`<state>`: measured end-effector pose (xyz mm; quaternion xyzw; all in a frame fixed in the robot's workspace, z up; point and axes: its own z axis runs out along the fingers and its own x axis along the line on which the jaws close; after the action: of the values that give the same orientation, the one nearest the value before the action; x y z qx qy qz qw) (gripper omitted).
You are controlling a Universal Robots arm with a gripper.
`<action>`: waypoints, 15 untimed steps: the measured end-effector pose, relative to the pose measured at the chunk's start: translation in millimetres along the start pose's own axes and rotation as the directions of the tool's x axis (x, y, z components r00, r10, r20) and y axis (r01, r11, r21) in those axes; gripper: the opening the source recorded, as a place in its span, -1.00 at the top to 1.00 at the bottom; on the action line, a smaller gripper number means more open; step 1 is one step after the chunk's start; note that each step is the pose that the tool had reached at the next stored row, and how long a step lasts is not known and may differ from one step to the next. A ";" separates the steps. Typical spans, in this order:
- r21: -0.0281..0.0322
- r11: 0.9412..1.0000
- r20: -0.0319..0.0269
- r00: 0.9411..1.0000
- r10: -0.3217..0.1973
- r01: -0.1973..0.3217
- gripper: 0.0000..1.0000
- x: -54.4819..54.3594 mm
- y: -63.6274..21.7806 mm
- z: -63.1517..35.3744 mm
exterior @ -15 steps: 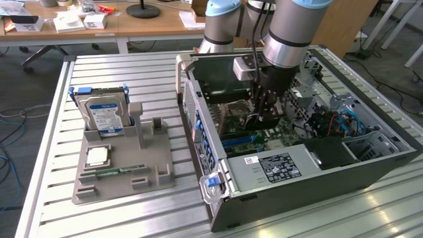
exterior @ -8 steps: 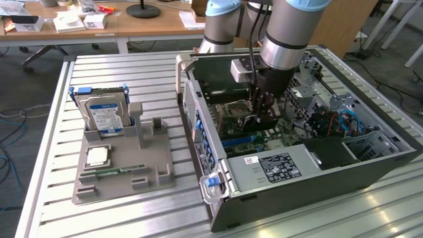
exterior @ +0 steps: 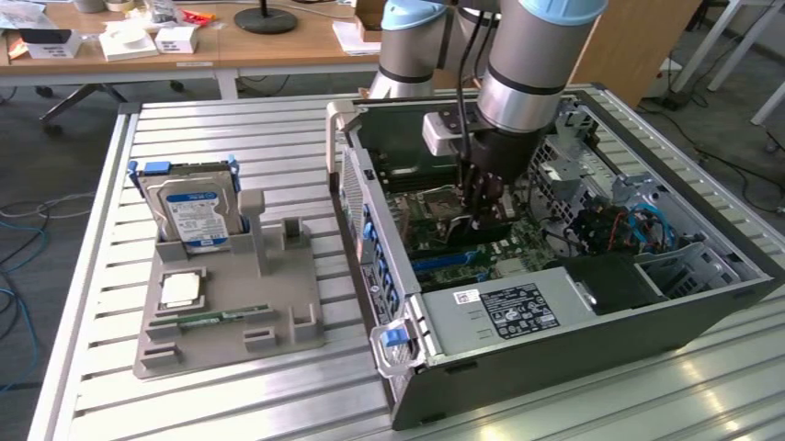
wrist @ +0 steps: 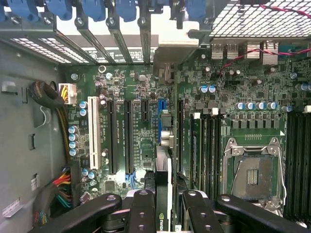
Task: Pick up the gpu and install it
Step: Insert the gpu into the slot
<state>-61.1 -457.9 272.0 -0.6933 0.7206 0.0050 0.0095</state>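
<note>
My gripper [exterior: 481, 213] reaches down into the open computer case [exterior: 368, 230], over the green motherboard [exterior: 448, 234]. In the wrist view the gripper [wrist: 167, 213] is shut on the gpu [wrist: 164, 184]. The gpu is a thin dark card seen edge-on between the two black fingers [wrist: 142, 211]. It runs towards the rear slot covers, where its metal bracket [wrist: 177, 48] sits in the open bay. The card stands in line with the blue expansion slot [wrist: 164, 109]. I cannot tell whether it is seated in the slot or held just above it.
Black and white expansion slots [wrist: 112, 136] lie beside the blue one, with the CPU socket [wrist: 252, 177] on the other side. A power supply [exterior: 516, 308] fills the case's near end. Outside the case, a grey fixture [exterior: 282, 303] holds a hard drive [exterior: 190, 207], a processor chip [exterior: 180, 289] and a memory stick [exterior: 227, 317].
</note>
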 end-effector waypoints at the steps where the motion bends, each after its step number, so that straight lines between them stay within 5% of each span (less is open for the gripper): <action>1: 0.000 1.000 0.000 1.000 0.000 0.000 0.47 0.0 0.2 0.0; 15: 0.000 1.000 0.000 1.000 0.000 0.000 0.47 2.0 1.0 0.0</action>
<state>-62.2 -459.8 271.9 -0.6932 0.7206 0.0050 0.0095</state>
